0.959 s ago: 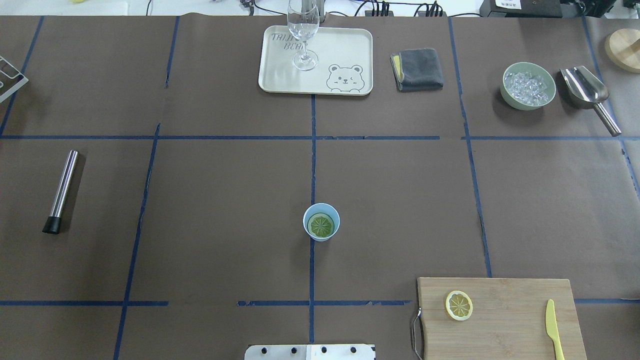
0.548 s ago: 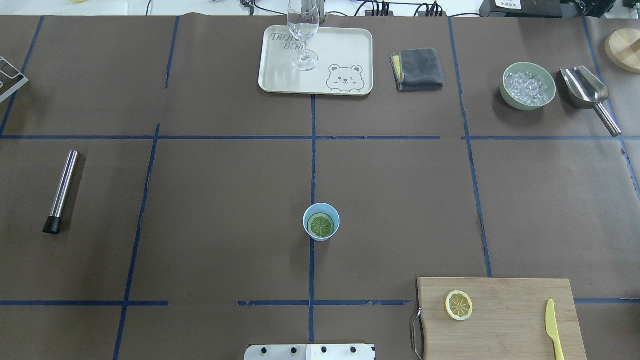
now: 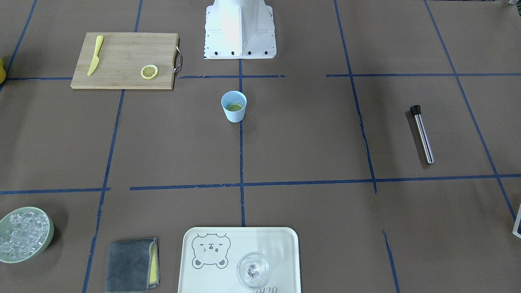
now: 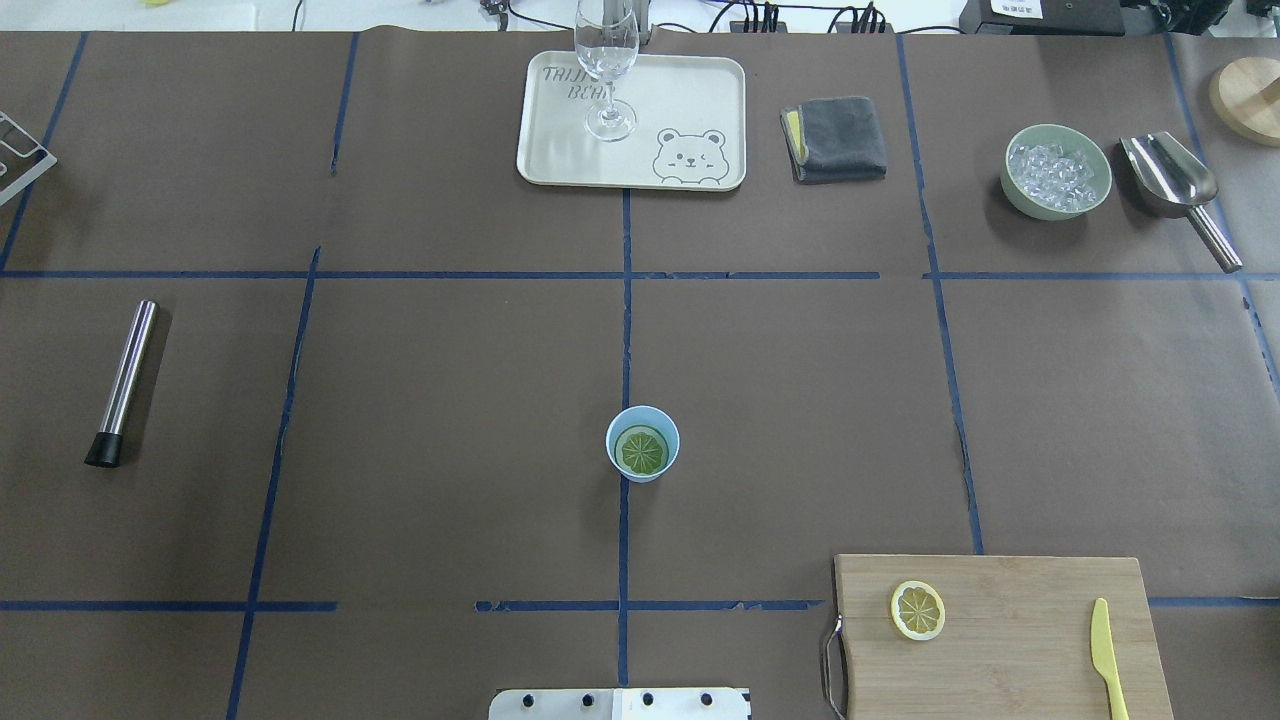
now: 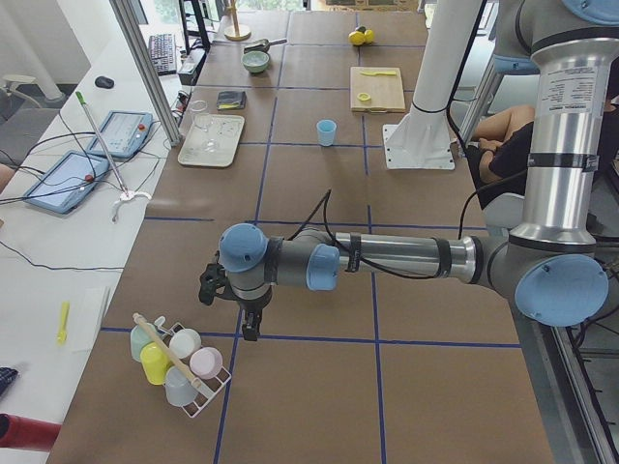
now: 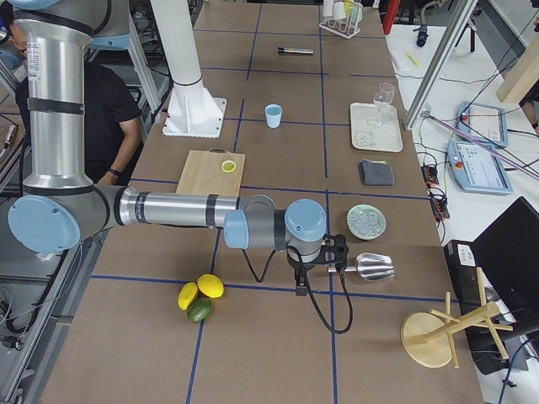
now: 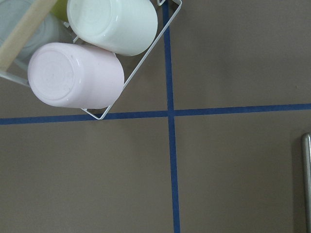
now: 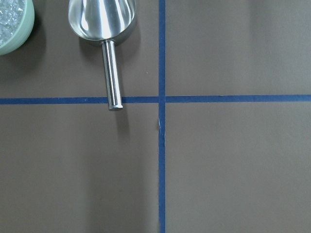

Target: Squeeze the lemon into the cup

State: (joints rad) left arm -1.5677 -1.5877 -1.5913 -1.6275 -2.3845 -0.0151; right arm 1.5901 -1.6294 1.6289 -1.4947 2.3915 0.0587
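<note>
Exterior left view: left gripper [image 5: 250,327] hangs beside the cup rack [image 5: 180,375], right gripper [image 6: 300,284] near the scoop [image 6: 371,267]; both are open.

Cup [image 4: 644,411]: small light-blue tumbler, tapered, no handle, matte. It stands upright, mouth up, on the centre blue tape line [image 4: 626,330], straight ahead of me, on the near half of the table. Lime slice [image 4: 641,451]: inside the cup, flat on the bottom, cut face up, segments showing. It reads greenish-yellow against the blue walls and is smaller than the cup's mouth. Second slice [image 4: 918,610]: lemon, yellow rind, pale flesh. It lies flat on the cutting board [image 4: 1020,650] at my near right, well apart from the cup.
</note>
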